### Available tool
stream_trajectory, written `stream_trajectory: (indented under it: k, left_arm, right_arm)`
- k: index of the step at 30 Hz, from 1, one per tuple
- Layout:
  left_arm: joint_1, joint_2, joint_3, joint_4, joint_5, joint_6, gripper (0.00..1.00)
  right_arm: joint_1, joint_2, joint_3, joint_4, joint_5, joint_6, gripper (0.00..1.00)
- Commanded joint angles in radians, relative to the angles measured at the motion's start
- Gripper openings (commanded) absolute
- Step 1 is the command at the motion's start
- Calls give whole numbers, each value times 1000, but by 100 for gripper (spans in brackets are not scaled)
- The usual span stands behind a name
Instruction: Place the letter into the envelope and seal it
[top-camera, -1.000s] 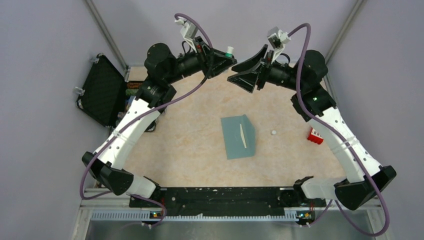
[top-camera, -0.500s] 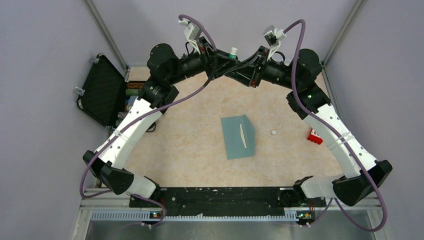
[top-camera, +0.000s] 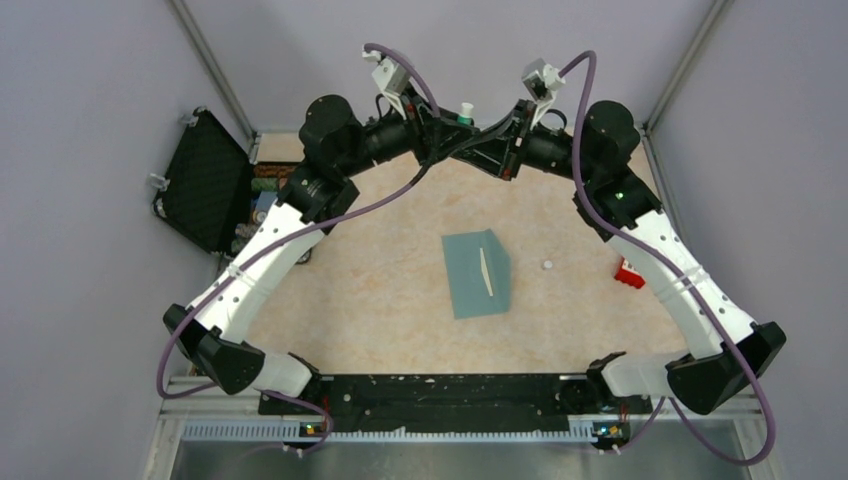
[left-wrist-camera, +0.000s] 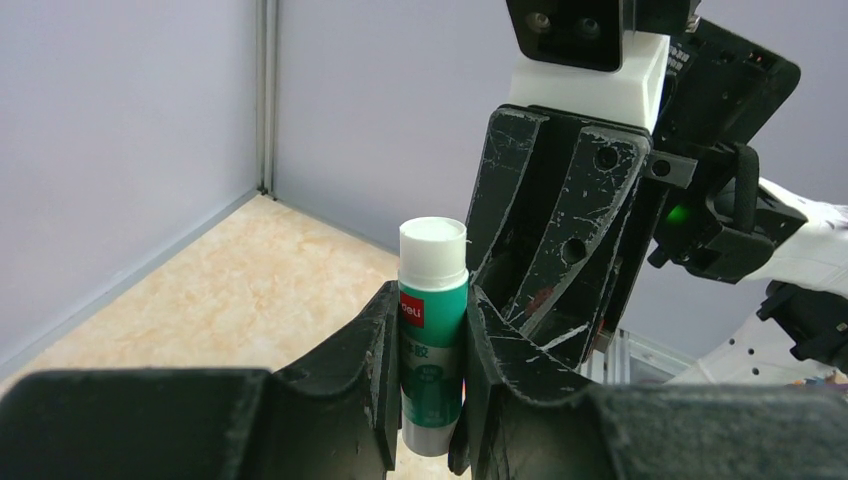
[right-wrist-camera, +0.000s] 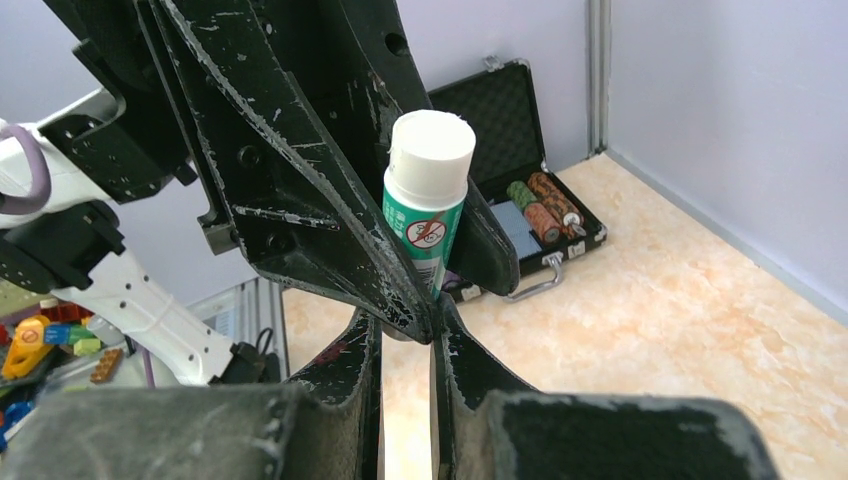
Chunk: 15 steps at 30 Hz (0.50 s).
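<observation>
The teal envelope (top-camera: 478, 274) lies flat mid-table with a thin white strip (top-camera: 486, 272) on it. The letter is out of view. At the back, my left gripper (top-camera: 462, 124) (left-wrist-camera: 432, 298) is raised and shut on an upright green glue stick (top-camera: 465, 108) (left-wrist-camera: 433, 330) (right-wrist-camera: 425, 215) with a white top. My right gripper (top-camera: 480, 136) (right-wrist-camera: 405, 322) meets it tip to tip. Its jaws stand almost together with a narrow slit, their tips against the left finger just under the stick. They pinch something, most likely the left fingertip.
An open black case (top-camera: 205, 180) (right-wrist-camera: 520, 200) holding rolls sits at the left edge. A small white disc (top-camera: 547, 266) and a red block (top-camera: 630, 271) lie right of the envelope. Grey walls close in the back and both sides.
The right arm swung left to the left gripper and its wide-open jaws closed to a slit. The left gripper, still holding the glue stick, barely moved.
</observation>
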Motion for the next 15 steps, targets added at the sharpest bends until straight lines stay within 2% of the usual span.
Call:
stream_trajectory:
  k: [1,15]
  left_arm:
    - [29,-39,-9,-13,-2,44,0]
    - [75,-84,-53,-38,40,24,0]
  right_arm:
    - [8,-52,7,-16,-5,-75,0]
    - [-15,-53,-3,-56,23,-103,0]
